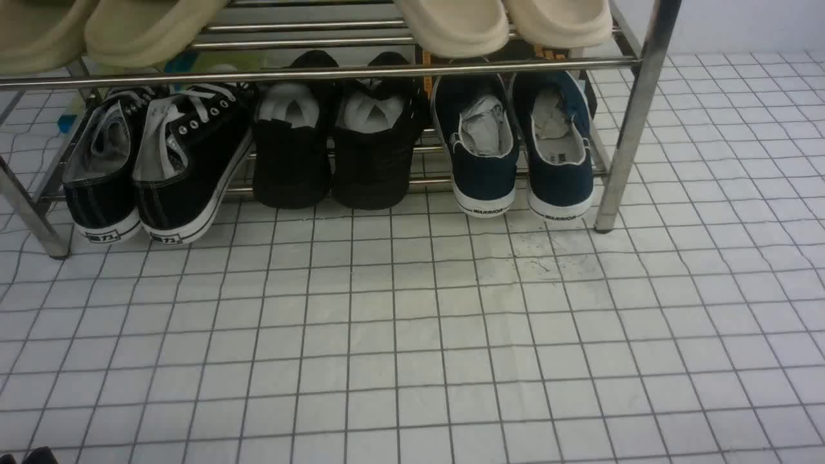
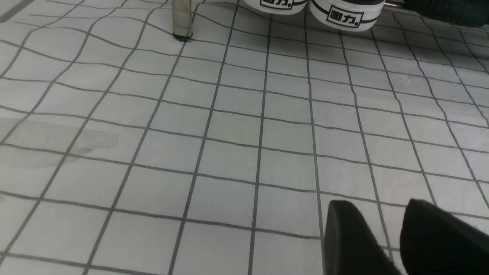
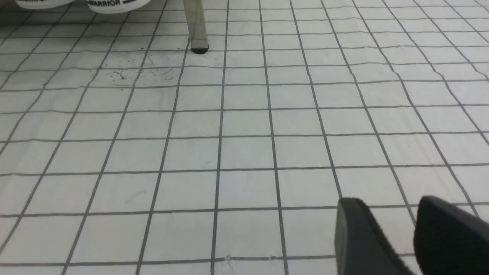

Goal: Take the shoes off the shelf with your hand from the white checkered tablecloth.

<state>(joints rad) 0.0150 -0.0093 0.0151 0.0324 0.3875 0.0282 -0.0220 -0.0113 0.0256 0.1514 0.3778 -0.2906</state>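
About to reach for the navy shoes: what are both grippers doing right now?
Left gripper: open, holding nothing.
Right gripper: open, holding nothing.

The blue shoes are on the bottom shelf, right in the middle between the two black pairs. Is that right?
Not quite. The blue shoes are on the bottom tier of the shelf, but at its right end beside the leg, not in the middle. The all-black high-tops hold the middle spot. The front view shows it.

I'm seeing navy shoes (image 1: 483,175), white soles; shiny chrome shelf (image 1: 635,116); white tablecloth (image 1: 412,335) gridded with thin dark lines; my fingers (image 3: 361,238) black.
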